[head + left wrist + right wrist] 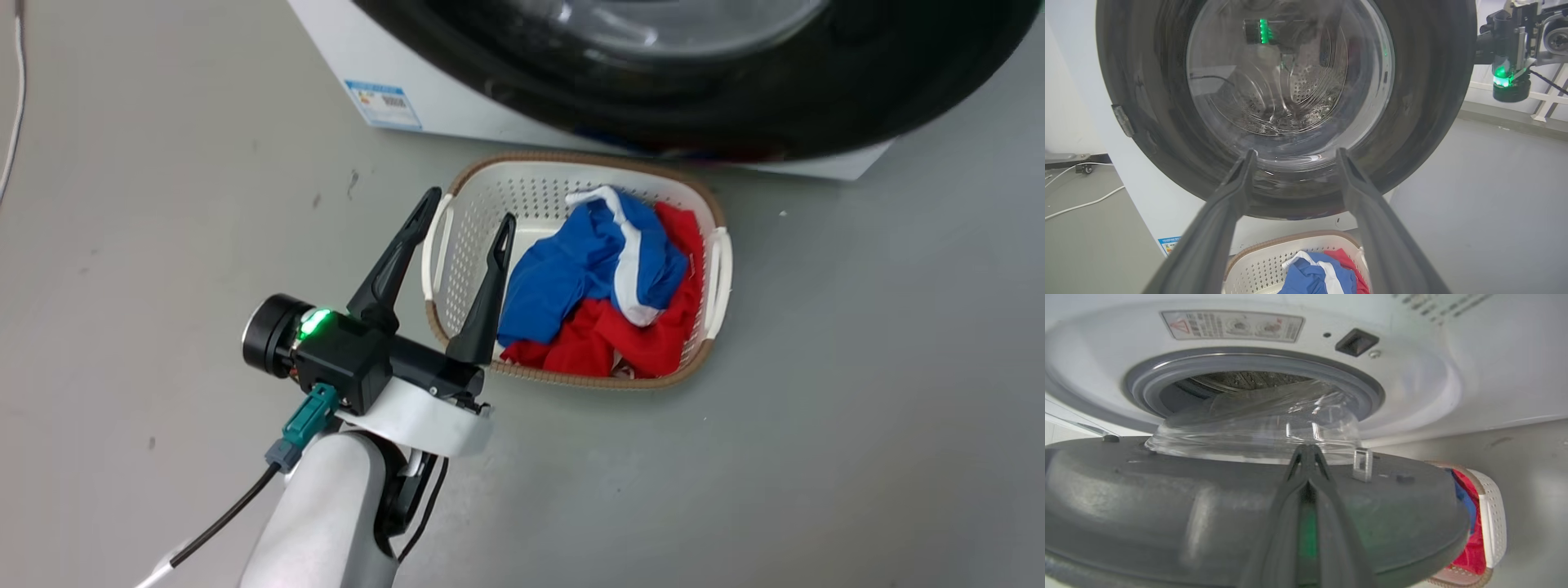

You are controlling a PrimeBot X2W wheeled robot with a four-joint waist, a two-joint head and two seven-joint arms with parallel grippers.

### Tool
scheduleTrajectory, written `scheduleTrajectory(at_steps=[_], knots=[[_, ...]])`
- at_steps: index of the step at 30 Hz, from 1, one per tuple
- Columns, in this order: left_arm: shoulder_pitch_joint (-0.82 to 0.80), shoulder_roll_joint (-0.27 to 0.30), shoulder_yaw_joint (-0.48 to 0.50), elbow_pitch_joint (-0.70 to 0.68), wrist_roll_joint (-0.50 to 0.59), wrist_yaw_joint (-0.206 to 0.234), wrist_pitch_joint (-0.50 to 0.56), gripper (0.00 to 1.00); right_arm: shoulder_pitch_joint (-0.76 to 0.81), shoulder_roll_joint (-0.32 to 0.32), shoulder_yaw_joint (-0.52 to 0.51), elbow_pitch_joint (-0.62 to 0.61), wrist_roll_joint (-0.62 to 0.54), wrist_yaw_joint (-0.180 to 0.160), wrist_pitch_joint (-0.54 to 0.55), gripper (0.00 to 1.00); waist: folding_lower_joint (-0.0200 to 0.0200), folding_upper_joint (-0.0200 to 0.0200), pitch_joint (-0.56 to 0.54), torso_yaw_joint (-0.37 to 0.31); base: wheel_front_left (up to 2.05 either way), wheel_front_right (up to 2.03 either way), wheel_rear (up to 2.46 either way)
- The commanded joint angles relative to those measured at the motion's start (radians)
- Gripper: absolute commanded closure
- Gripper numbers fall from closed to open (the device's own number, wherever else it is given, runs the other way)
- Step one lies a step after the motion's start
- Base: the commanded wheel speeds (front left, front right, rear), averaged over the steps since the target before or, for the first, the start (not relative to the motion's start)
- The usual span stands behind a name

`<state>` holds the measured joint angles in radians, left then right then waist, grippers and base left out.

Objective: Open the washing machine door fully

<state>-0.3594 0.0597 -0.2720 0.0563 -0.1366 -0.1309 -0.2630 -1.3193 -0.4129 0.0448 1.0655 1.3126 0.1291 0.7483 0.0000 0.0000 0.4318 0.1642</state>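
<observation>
My right gripper (1308,457) has its 2 fingers pressed together with nothing between them. Their tips sit at the grey inner face of the washing machine door (1167,514), right at the foot of its clear glass bowl. I cannot tell whether they actually bear on the plastic. My left gripper (470,207) is spread wide and empty. It hangs above the floor just beside the laundry basket (531,192) and points at the door's glossy black outer face, well apart from it.

The door stands ajar, swung partway out from the washing machine (1412,388). The grey gasket (1147,375) and the drum opening are exposed behind it. I judge the job partly done, with more swing needed.

I expect the door to handle as a stiff, fairly heavy disc that turns only about its hinge. The black front looks slick, so my fingers would likely slip on it. The glass bowl is the fragile part and should carry no load. The best place to push is the grey plastic ring on the inner side, out near the small latch hook (1363,465), where leverage is greatest. Closed fingers suit that push, provided I follow the door's arc. The likely fault is my tips sliding across the smooth plastic toward the glass.
</observation>
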Motion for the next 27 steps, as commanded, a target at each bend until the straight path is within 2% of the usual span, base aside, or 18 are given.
scheduleTrajectory(at_steps=[1, 7, 16, 27], knots=[[0.015, 0.006, 0.002, 0.004, -0.004, 0.001, -0.003, 0.0, 0.04, 0.044, 0.019, -0.015, 0.008, 0.003, 0.047, 1.0, 0.0, 0.0, -0.03, -0.018, 0.0, 0.0, 0.0], [0.05, 0.012, 0.008, 0.023, -0.006, 0.001, -0.003, 0.0, 0.153, 0.062, 0.041, -0.081, 0.02, 0.003, 0.14, 1.0, 0.0, 0.0, -0.104, -0.051, 0.0, 0.0, 0.0], [0.116, 0.017, 0.023, 0.052, -0.01, 0.001, -0.003, 0.0, 0.352, 0.15, 0.075, -0.238, 0.054, 0.003, 0.241, 1.0, 0.0, 0.0, -0.215, -0.085, 0.0, 0.0, 0.0], [0.174, 0.025, 0.027, 0.061, -0.015, 0.0, -0.003, 0.0, 0.584, 0.26, 0.124, -0.453, 0.093, 0.003, 0.323, 1.0, 0.0, 0.0, -0.306, -0.073, 0.0, 0.0, 0.0]])
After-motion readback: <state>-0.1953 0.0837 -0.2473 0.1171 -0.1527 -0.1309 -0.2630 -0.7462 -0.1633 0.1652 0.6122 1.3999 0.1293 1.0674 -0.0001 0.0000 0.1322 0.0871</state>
